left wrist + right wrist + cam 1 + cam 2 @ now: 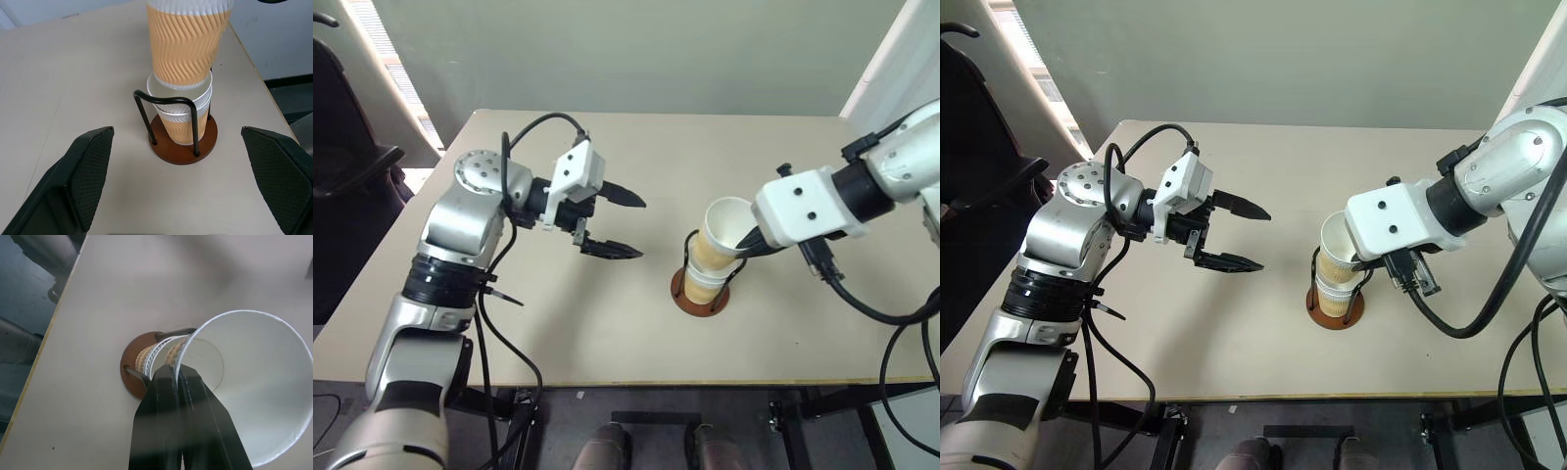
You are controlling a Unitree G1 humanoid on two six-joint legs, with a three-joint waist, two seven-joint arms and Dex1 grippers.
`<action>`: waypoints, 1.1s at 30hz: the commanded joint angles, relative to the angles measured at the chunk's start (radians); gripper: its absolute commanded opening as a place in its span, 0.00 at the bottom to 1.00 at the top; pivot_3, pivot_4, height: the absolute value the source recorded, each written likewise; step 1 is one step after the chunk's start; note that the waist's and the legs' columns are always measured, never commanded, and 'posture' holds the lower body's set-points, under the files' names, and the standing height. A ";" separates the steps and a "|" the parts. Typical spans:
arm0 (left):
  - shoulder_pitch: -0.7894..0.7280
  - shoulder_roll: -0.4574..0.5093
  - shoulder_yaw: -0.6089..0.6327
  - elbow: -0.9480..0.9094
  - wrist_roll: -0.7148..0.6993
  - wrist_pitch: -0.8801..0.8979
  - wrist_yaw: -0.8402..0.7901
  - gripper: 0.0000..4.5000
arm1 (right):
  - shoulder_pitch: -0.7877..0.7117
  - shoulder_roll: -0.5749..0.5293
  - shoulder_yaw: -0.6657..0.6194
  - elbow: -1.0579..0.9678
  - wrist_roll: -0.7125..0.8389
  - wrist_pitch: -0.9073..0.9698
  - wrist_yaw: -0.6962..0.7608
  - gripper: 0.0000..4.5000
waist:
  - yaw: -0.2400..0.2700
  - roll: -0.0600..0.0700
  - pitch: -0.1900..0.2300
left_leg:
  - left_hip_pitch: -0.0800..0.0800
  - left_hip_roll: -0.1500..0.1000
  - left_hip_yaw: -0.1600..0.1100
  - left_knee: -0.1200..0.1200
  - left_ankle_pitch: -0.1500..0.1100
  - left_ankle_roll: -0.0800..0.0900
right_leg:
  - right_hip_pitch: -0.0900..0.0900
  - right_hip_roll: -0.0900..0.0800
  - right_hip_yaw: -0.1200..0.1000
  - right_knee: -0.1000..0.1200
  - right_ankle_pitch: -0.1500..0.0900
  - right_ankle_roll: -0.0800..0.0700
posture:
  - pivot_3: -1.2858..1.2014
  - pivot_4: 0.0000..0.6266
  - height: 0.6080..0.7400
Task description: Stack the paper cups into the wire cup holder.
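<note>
Tan ribbed paper cups (710, 269) sit nested in the wire cup holder (700, 289) near your table's (607, 343) front edge. Your right end effector (175, 377) is clamped on the rim of the top cup (724, 235), tilting it over the stack, probably to slide it in past the wire loops. Your left end effector (612, 223) waits well apart, fingers spread and empty. Its wrist view shows the loops around two seated cups; the right wrist view looks into the held cup's white inside.
</note>
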 commanded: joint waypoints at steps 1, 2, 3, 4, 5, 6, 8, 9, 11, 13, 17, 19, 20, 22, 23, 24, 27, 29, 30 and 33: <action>-0.024 0.004 0.016 -0.020 -0.006 -0.008 0.004 1.00 | 0.013 0.003 0.007 0.021 -0.059 -0.069 -0.011 0.00 | 0.000 0.000 0.000 | 0.000 0.000 0.000 0.000 0.000 0.000 | 0.000 0.000 0.000 0.000 0.000 0.000 | 0.52 0.24 1.00; -0.024 0.004 0.017 -0.021 -0.006 -0.008 0.005 1.00 | 0.017 0.006 0.009 0.028 -0.068 -0.080 -0.010 0.00 | 0.000 0.000 0.000 | 0.000 0.000 0.000 0.000 0.000 0.000 | 0.000 0.000 0.000 0.000 0.000 0.000 | 0.52 0.24 1.00; -0.024 0.005 0.017 -0.022 -0.006 -0.008 0.005 1.00 | 0.021 0.009 0.012 0.034 -0.077 -0.090 -0.008 0.00 | 0.000 0.000 0.000 | 0.000 0.000 0.000 0.000 0.000 0.000 | 0.000 0.000 0.000 0.000 0.001 0.001 | 0.52 0.24 1.00; -0.024 0.005 0.017 -0.022 -0.006 -0.008 0.005 1.00 | 0.025 0.011 0.014 0.038 -0.084 -0.100 -0.005 0.00 | 0.000 0.000 0.000 | 0.000 0.000 0.000 0.000 0.000 0.000 | 0.000 0.000 0.000 0.000 0.001 0.002 | 0.52 0.24 1.00; -0.023 0.006 0.017 -0.022 -0.006 -0.008 0.005 1.00 | 0.029 0.014 0.016 0.042 -0.090 -0.108 -0.002 0.00 | 0.000 0.000 0.000 | 0.000 0.000 0.000 0.000 0.000 0.000 | 0.000 0.000 0.000 0.000 0.002 0.002 | 0.52 0.24 1.00; -0.023 0.006 0.017 -0.024 -0.006 -0.007 0.006 1.00 | 0.032 0.016 0.015 0.045 -0.094 -0.114 0.002 0.00 | 0.000 0.000 0.000 | 0.000 0.000 0.000 0.000 0.000 0.000 | 0.000 0.000 0.000 0.000 0.002 0.003 | 0.52 0.24 1.00; -0.021 0.007 0.017 -0.026 -0.005 -0.007 0.007 1.00 | 0.034 0.023 0.013 0.047 -0.095 -0.118 0.006 0.00 | 0.000 0.000 0.000 | 0.000 0.000 0.000 0.000 0.000 0.000 | 0.000 0.000 0.000 0.000 0.003 0.005 | 0.52 0.24 1.00; -0.021 0.007 0.017 -0.027 -0.005 -0.007 0.007 1.00 | 0.033 0.028 0.012 0.047 -0.094 -0.116 0.006 0.00 | 0.000 0.000 0.000 | 0.000 0.000 0.000 0.000 0.000 0.000 | 0.000 0.000 0.000 0.000 0.003 0.005 | 0.52 0.24 1.00; -0.019 0.008 0.017 -0.028 -0.005 -0.008 0.007 1.00 | 0.026 0.042 0.007 0.047 -0.090 -0.100 0.005 0.04 | 0.000 0.000 0.000 | 0.000 0.000 0.000 0.000 0.000 0.000 | 0.000 0.000 0.000 0.000 0.004 0.006 | 0.52 0.24 1.00; -0.017 0.008 0.017 -0.028 -0.004 -0.010 0.006 1.00 | 0.009 0.060 -0.001 0.049 -0.074 -0.063 0.004 0.13 | 0.000 0.000 0.000 | 0.000 0.000 0.000 0.000 0.000 0.000 | 0.000 0.000 0.000 0.000 0.004 0.006 | 0.52 0.24 1.00; -0.015 0.007 0.015 -0.027 -0.003 -0.014 0.005 1.00 | -0.031 0.099 -0.030 0.051 -0.025 0.044 -0.007 0.41 | -0.001 0.000 0.000 | 0.000 0.000 0.000 0.000 0.000 -0.001 | 0.000 0.000 0.000 0.000 0.003 0.005 | 0.52 0.24 1.00; -0.015 0.007 0.014 -0.026 -0.003 -0.015 0.003 1.00 | -0.055 0.113 -0.045 0.061 -0.001 0.107 -0.021 0.57 | -0.001 0.000 0.000 | 0.000 0.000 0.000 0.000 0.000 -0.001 | 0.000 0.000 0.000 0.000 0.002 0.003 | 0.52 0.24 1.00; -0.016 0.007 0.014 -0.025 -0.002 -0.016 0.003 1.00 | -0.066 0.119 -0.053 0.071 0.006 0.141 -0.038 0.64 | 0.000 0.000 0.000 | 0.000 0.000 0.000 0.000 0.000 -0.001 | 0.000 0.000 0.000 0.000 0.000 0.000 | 0.52 0.24 1.00; -0.016 0.007 0.014 -0.021 0.000 -0.018 0.004 1.00 | -0.079 0.131 -0.073 0.093 0.014 0.206 -0.081 0.81 | 0.000 0.000 0.000 | 0.000 0.000 0.000 0.000 0.000 -0.001 | 0.000 0.000 0.000 0.000 0.000 -0.001 | 0.52 0.24 1.00; -0.014 0.008 0.015 -0.020 0.000 -0.020 0.005 1.00 | -0.083 0.137 -0.084 0.104 0.019 0.241 -0.106 0.88 | 0.000 0.000 0.000 | 0.000 0.000 0.000 0.000 0.000 -0.001 | 0.000 0.000 0.000 0.000 0.000 -0.001 | 0.52 0.24 1.00; -0.012 0.010 0.017 -0.019 0.000 -0.020 0.005 1.00 | -0.085 0.145 -0.096 0.114 0.025 0.276 -0.134 0.96 | 0.000 0.000 0.000 | 0.000 0.000 0.000 0.000 0.000 -0.001 | 0.000 0.000 0.000 0.000 0.000 -0.001 | 0.52 0.24 1.00; -0.014 0.018 0.026 0.010 0.019 -0.029 0.030 1.00 | -0.056 0.166 -0.157 0.172 0.018 0.357 -0.261 0.96 | 0.000 0.000 0.000 | 0.000 0.000 0.000 -0.001 0.000 -0.001 | -0.001 0.000 0.000 0.000 0.000 -0.001 | 0.52 0.24 1.00; -0.025 0.026 0.043 0.052 0.035 -0.045 0.062 1.00 | -0.012 0.167 -0.197 0.195 0.017 0.389 -0.333 0.96 | 0.001 0.000 0.000 | 0.000 0.000 -0.001 -0.001 0.001 -0.002 | -0.001 0.000 0.000 0.000 0.000 -0.001 | 0.52 0.24 1.00; -0.029 0.028 0.054 0.072 0.039 -0.050 0.078 1.00 | 0.011 0.163 -0.208 0.200 0.014 0.393 -0.362 0.96 | 0.002 0.000 0.000 | 0.000 0.000 -0.001 -0.001 0.001 -0.002 | 0.000 0.000 0.000 0.000 0.001 0.000 | 0.52 0.24 1.00; -0.026 0.044 0.087 0.130 0.060 -0.062 0.145 1.00 | 0.104 0.168 -0.267 0.224 0.012 0.414 -0.465 0.96 | 0.001 0.000 0.000 | 0.000 0.000 -0.001 -0.001 0.001 -0.002 | -0.001 0.000 0.000 0.000 0.004 0.006 | 0.52 0.24 1.00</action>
